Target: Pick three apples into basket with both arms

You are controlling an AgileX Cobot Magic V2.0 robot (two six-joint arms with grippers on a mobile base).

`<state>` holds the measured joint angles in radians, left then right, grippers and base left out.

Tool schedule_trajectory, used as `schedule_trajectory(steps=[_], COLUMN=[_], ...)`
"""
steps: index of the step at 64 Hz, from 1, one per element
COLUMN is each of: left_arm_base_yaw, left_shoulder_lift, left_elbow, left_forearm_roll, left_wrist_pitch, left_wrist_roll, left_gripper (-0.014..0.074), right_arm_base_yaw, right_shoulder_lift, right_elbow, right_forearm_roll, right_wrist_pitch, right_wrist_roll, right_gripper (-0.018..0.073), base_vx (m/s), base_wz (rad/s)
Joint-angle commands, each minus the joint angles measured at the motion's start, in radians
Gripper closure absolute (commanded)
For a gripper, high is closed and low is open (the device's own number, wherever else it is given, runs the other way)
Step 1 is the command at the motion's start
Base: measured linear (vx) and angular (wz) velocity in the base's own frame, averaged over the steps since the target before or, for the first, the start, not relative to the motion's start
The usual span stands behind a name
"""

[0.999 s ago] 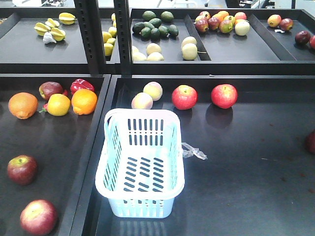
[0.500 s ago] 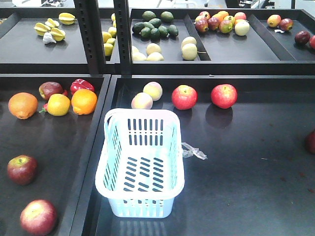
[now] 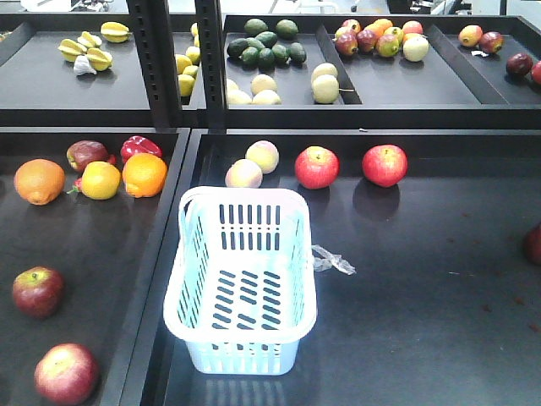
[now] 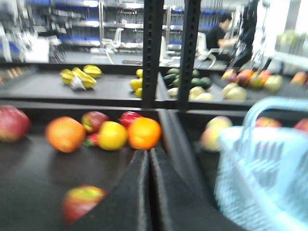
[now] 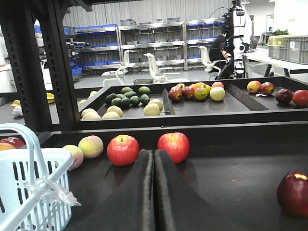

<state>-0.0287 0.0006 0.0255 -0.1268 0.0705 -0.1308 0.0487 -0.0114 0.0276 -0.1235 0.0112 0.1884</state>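
The pale blue basket (image 3: 245, 355) stands empty in the middle of the front view. Two dark red apples (image 3: 38, 291) (image 3: 66, 373) lie in the left tray, and a third (image 3: 534, 244) shows at the right edge. Neither arm appears in the front view. In the blurred left wrist view my left gripper (image 4: 150, 151) is shut and empty, with an apple (image 4: 79, 202) low on its left and the basket (image 4: 260, 178) on its right. My right gripper (image 5: 154, 153) is shut and empty too, the basket (image 5: 48, 156) to its left and a dark apple (image 5: 292, 192) to its right.
Two bright red apples (image 3: 317, 167) (image 3: 385, 165) and two pale peaches (image 3: 254, 165) lie behind the basket. Oranges (image 3: 144, 174) and a lemon sit at the left tray's back. A raised divider (image 3: 165, 254) separates the trays. A plastic scrap (image 3: 334, 260) lies by the basket. An upper shelf holds more fruit.
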Motion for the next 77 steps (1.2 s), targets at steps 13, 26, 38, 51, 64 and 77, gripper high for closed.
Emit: schedule_trajectory(steps=[13, 26, 38, 51, 64, 77], left_arm_base_yaw=[-0.008, -0.008, -0.008, -0.008, -0.008, -0.008], left_shoulder_lift=[0.021, 0.021, 0.020, 0.020, 0.066, 0.261], left_elbow=[0.015, 0.014, -0.011, -0.263, -0.512, -0.676], left_forearm_roll=[-0.302, -0.506, -0.858, -0.918, -0.920, -0.926], left_wrist_pitch=[-0.082, -0.092, -0.082, -0.004, 0.018, 0.198], left_wrist_roll=[-0.330, -0.462, -0.564, -0.345, 0.160, 0.411], left_gripper=[0.0603, 0.0603, 0.0603, 0.0603, 0.0603, 0.0604], right_arm_base_yaw=[0.002, 0.002, 0.002, 0.002, 0.002, 0.002], right_shoulder_lift=[-0.012, -0.012, -0.012, -0.012, -0.012, -0.012], right_elbow=[0.007, 0.007, 0.007, 0.007, 0.007, 0.007], right_forearm_roll=[-0.007, -0.007, -0.007, -0.007, -0.007, -0.007], right_wrist_pitch=[-0.074, -0.074, -0.074, -0.074, -0.074, -0.074], right_wrist_roll=[-0.005, -0.005, -0.005, -0.005, -0.005, -0.005], right_gripper=[0.0564, 0.0564, 0.0564, 0.0564, 0.0564, 0.0564], base_vx=[0.00, 0.00, 0.00, 0.00, 0.00, 0.00], base_wz=[0.00, 0.00, 0.00, 0.00, 0.00, 0.00])
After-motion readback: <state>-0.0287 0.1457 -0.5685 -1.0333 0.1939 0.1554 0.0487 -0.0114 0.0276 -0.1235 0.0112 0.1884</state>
